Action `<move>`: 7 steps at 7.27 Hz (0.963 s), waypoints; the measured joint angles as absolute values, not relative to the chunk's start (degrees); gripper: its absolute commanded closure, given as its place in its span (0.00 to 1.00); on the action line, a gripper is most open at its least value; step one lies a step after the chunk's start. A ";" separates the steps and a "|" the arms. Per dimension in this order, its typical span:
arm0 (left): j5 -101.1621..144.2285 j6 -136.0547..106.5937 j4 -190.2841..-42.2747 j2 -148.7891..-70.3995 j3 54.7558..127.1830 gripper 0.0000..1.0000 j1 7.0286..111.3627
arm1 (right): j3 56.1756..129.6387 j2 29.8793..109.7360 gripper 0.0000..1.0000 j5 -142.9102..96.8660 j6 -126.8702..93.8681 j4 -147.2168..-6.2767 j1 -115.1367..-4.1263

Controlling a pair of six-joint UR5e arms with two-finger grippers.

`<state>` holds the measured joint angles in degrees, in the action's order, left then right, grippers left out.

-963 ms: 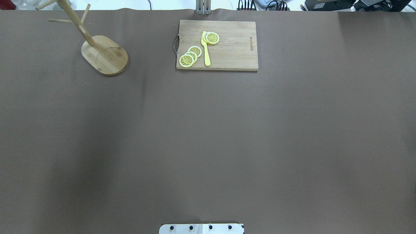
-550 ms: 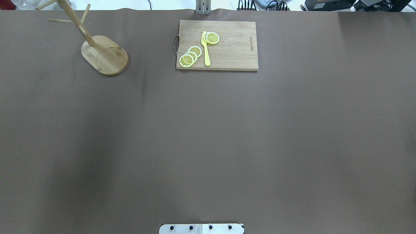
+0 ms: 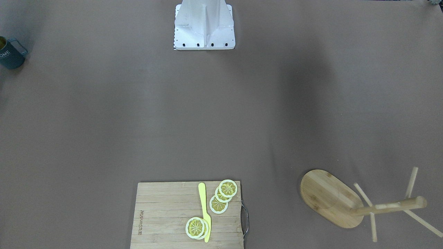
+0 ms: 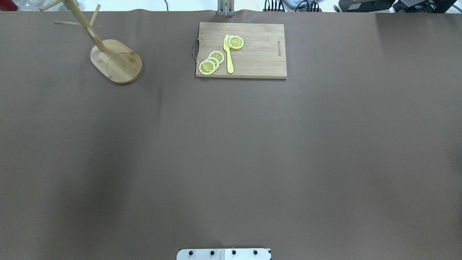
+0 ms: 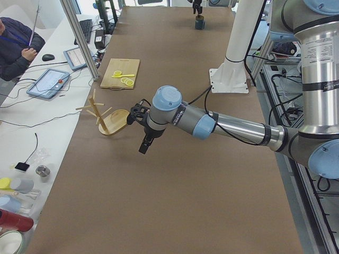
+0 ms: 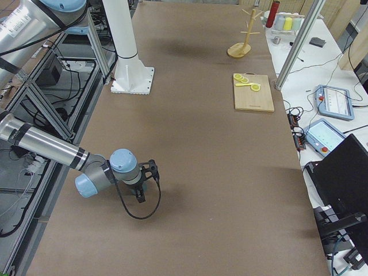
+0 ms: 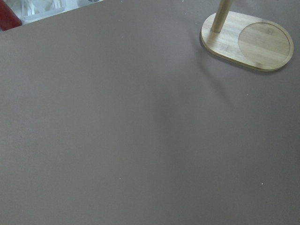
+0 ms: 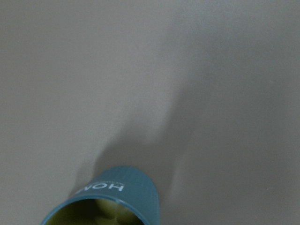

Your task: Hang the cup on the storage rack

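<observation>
Brown matte tabletop lies flat. Light bamboo mug tree with oval base and smooth thin pegs stands upright far left, pegs free for a handle. Dark teal-blue cylindrical mug sits upright at the right end, just below the right fingers; whether these or the left fingers are open cannot be told.

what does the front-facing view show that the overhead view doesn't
Only the front-facing view shows the cup, at that view's left edge. Only the overhead view shows cables past the table's far edge. Both show the storage rack, the cutting board with lemon slices and a yellow knife, and the white base plate. Neither shows an arm.
</observation>
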<state>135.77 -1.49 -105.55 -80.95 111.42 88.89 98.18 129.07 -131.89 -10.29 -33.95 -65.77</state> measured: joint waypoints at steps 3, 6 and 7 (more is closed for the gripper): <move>135.74 -1.49 -105.56 -80.95 111.46 0.00 88.89 | 98.09 129.11 0.47 -131.27 -10.44 -33.84 -64.30; 135.79 -1.49 -105.63 -80.95 111.67 0.00 88.94 | 98.09 129.05 0.62 -131.22 -10.46 -33.84 -63.01; 135.79 -1.49 -105.64 -80.95 111.74 0.00 88.94 | 98.09 128.94 0.69 -131.22 -10.46 -33.84 -62.66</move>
